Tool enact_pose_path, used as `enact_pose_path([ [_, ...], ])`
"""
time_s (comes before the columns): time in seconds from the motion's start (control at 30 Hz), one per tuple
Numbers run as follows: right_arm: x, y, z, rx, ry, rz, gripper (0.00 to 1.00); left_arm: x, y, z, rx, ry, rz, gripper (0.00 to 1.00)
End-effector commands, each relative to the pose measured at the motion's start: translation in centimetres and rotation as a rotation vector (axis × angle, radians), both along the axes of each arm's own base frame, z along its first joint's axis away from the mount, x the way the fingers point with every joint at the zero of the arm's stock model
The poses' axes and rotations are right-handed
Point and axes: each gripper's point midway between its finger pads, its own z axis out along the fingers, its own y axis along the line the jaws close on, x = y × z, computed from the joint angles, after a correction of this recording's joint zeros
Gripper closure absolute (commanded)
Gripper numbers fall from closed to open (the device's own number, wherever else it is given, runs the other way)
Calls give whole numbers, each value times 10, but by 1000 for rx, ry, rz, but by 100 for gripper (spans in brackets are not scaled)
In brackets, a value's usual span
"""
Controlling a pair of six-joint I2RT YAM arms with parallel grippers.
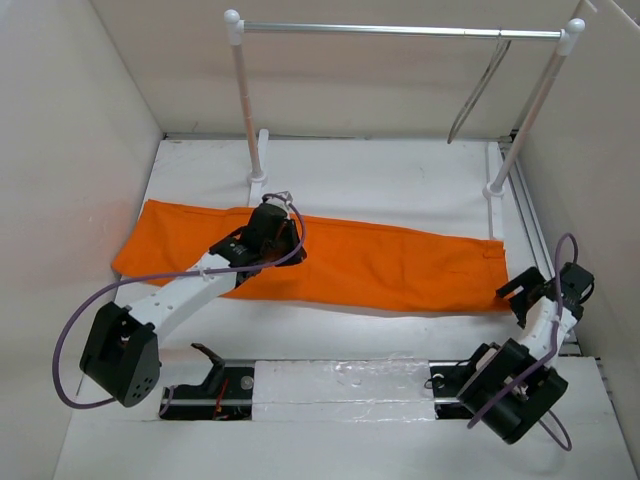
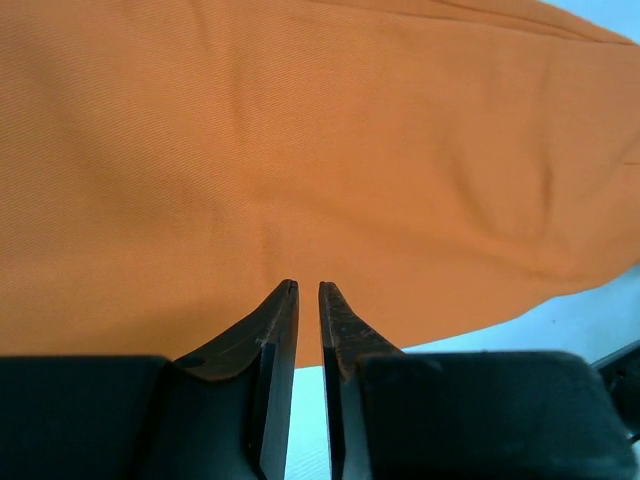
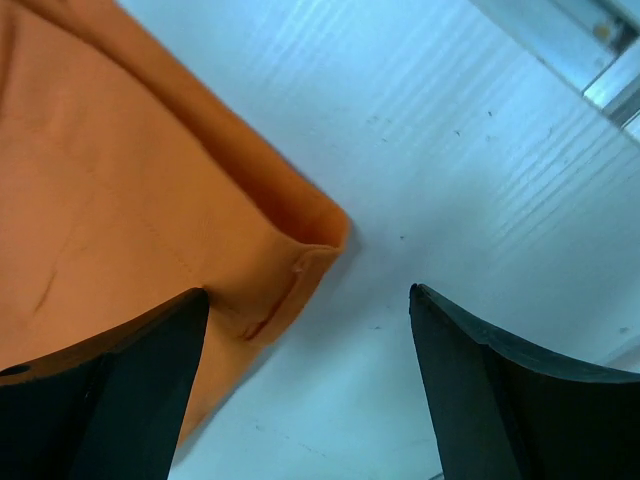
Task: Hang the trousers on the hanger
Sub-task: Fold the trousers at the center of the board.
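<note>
Two arms were in view over the white table (image 1: 380, 180). The trousers (image 1: 380, 265) lay flat across the middle of the overhead frame, running as a long orange band from centre left to centre right, with the right end close to the right arm.

The left gripper (image 2: 307, 290) stood over the left part of the cloth. In its wrist view the two fingers (image 2: 275, 330) were drawn almost together, with only a thin slit between them. No fold of cloth was seen caught in that slit.

The right gripper (image 3: 308, 290) was at the right end of the trousers, its fingers (image 3: 480, 380) spread wide apart and holding nothing. One corner of the garment, with a stitched hem, lay between them on the left-finger side, and bare table filled the rest of the gap.

The hanger (image 1: 476, 95) hung from the silver rail (image 1: 400, 31) at the upper right of the overhead frame. It was seen nearly edge-on and was well apart from the trousers and both grippers.
</note>
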Motion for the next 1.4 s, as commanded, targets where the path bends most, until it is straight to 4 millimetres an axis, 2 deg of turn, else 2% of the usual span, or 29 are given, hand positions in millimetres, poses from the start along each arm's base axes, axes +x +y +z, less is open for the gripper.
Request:
enact_pose_path([
  [0.0,12,-3,-11,45,-79,-44,13,-3,-1,14,-29,-47,-34,88],
  [0.13,31,10,-21,157,-173,-41,12,-8,2,9,-21,-33,-37,86],
  [0.17,37,7,-20,151,-199,-42,12,-9,1,10,-26,-33,-42,86],
  [0.23,39,10,-27,178,-213,-58,12,-12,2,6,-24,-23,-44,86],
  [0.3,45,9,-26,177,-248,-57,27,-14,3,1,-23,-11,-43,86],
  [0.33,48,15,-27,207,-265,-39,36,-17,4,-2,-18,1,-41,86],
  [0.37,51,16,-24,213,-286,-26,59,-18,5,-5,-14,6,-41,86],
  [0.4,55,19,-19,212,-305,-1,71,-18,5,-7,-15,12,-38,86],
  [0.43,66,20,5,159,-354,57,84,-20,6,-12,-14,29,-29,86],
  [0.47,72,15,16,137,-376,63,89,-20,6,-13,-12,31,-29,86],
  [0.5,82,17,48,71,-401,114,96,-24,6,-21,-21,59,-21,86],
  [0.53,82,17,48,70,-401,115,96,-25,4,-21,-27,66,-30,86],
  [0.57,92,13,89,-8,-471,146,98,-28,2,-23,-39,73,-35,86],
  [0.67,104,21,149,-131,-539,220,100,-34,3,-34,-47,103,-27,86],
  [0.7,110,20,184,-208,-576,264,100,-34,4,-35,-46,102,-28,87],
  [0.73,111,25,196,-247,-565,293,100,-33,2,-36,-53,103,-33,87],
  [0.77,105,27,198,-275,-510,330,100,-33,0,-36,-56,106,-37,87],
  [0.8,104,22,229,-347,-528,320,100,-36,-5,-37,-61,110,-54,87],
  [0.87,94,22,244,-398,-502,336,100,-40,-23,-39,-42,114,-87,87],
  [0.9,89,22,259,-435,-522,332,100,-43,-31,-38,-40,115,-103,87],
  [0.93,84,20,278,-479,-547,315,100,-43,-43,-37,-38,113,-119,87],
  [0.97,79,21,284,-495,-550,320,100,-55,-60,-35,-38,116,-169,87],
  [1.03,72,25,304,-538,-568,345,100,-59,-82,-27,-46,103,-203,88],
  [1.07,70,30,302,-528,-558,376,100,-63,-92,-24,-48,94,-226,88],
  [1.1,70,32,302,-536,-550,399,100,-77,-105,-22,-48,89,-277,88],
  [1.2,64,35,308,-574,-542,441,100,-80,-123,-20,-34,77,-293,88],
  [1.3,57,30,334,-658,-540,445,100,-78,-136,-28,-44,89,-304,88],
  [1.37,62,29,344,-679,-528,463,100,-80,-149,-39,-29,99,-326,90],
])
